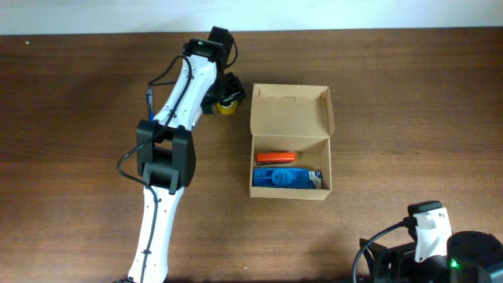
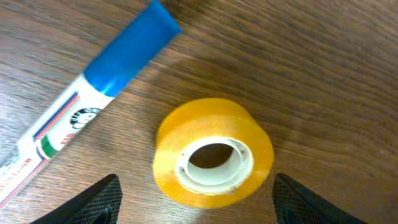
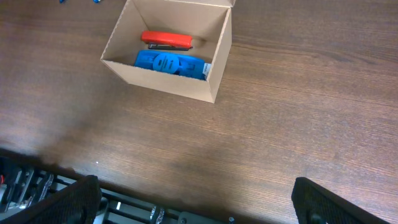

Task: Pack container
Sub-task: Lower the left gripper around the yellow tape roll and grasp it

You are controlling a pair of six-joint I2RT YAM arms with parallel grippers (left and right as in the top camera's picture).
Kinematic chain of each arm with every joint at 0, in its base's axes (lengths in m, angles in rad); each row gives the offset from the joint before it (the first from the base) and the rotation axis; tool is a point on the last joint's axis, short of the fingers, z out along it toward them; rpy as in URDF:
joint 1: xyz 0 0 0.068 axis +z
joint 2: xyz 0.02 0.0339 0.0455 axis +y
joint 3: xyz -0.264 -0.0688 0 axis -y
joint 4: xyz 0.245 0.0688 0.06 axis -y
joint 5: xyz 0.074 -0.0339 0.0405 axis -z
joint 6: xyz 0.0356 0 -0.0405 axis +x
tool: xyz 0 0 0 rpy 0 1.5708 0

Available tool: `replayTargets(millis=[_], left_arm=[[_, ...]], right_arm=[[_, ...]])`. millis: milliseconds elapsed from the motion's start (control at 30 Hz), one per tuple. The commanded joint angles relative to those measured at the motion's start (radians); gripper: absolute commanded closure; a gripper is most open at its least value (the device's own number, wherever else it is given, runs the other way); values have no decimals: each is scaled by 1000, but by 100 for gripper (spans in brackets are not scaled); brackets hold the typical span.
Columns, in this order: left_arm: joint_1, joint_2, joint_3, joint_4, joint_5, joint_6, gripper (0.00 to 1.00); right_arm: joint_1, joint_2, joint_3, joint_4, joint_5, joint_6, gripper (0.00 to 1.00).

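The container (image 1: 262,118), a brown cardboard box with its flap lid open to the far side, stands mid-table and also shows in the right wrist view (image 3: 219,59). Inside lie an orange stapler (image 1: 275,158) and a blue flat item (image 1: 286,178). A yellow tape roll (image 2: 214,152) lies flat on the table just left of the box (image 1: 227,108). My left gripper (image 2: 196,186) hovers over the roll, open, with one finger on each side and touching nothing. My right gripper (image 3: 205,208) stands open and empty near the front edge.
A white marker with a blue cap (image 2: 93,93) lies on the table beside the tape roll, up and to the left in the left wrist view. The right arm (image 1: 428,232) rests at the front right corner, over the table's edge.
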State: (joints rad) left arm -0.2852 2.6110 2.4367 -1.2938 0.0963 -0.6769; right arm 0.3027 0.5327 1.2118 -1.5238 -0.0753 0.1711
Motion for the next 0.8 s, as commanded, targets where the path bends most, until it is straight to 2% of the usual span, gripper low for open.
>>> replayTargets(millis=[0, 767], left_arm=[[6, 26, 19, -1, -45, -45, 24], [-25, 39, 40, 52, -29, -26, 24]], right_arm=[[-2, -4, 11, 2, 9, -10, 1], [-2, -4, 11, 2, 9, -10, 1]])
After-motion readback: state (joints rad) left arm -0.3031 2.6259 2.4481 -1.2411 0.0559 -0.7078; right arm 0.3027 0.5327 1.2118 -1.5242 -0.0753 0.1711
